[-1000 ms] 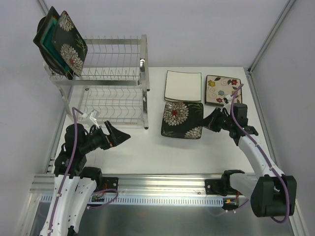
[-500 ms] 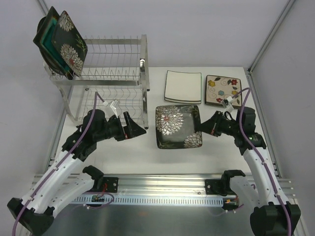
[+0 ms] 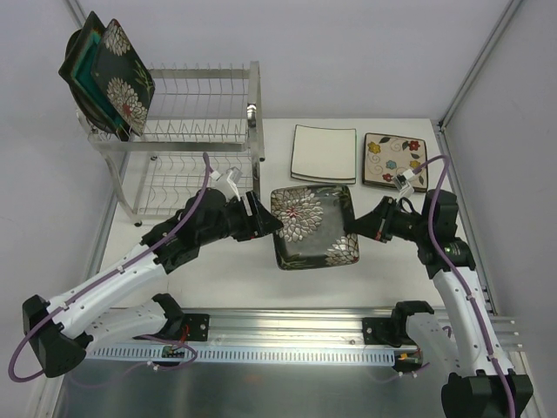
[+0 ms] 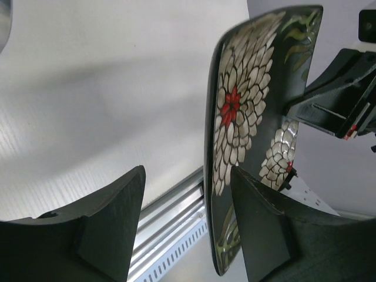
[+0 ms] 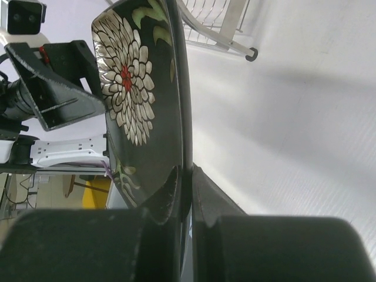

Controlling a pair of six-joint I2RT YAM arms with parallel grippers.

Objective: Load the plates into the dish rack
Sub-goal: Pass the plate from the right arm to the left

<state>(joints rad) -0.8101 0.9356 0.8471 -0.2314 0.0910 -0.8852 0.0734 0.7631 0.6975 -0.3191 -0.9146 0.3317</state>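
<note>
No text, label, brand, number or sign can be read in any of the three views. The black plate [image 3: 313, 228] carries painted flowers only, no lettering.

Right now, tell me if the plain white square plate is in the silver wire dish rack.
No, that plate lies flat on the table beside the rack.
</note>
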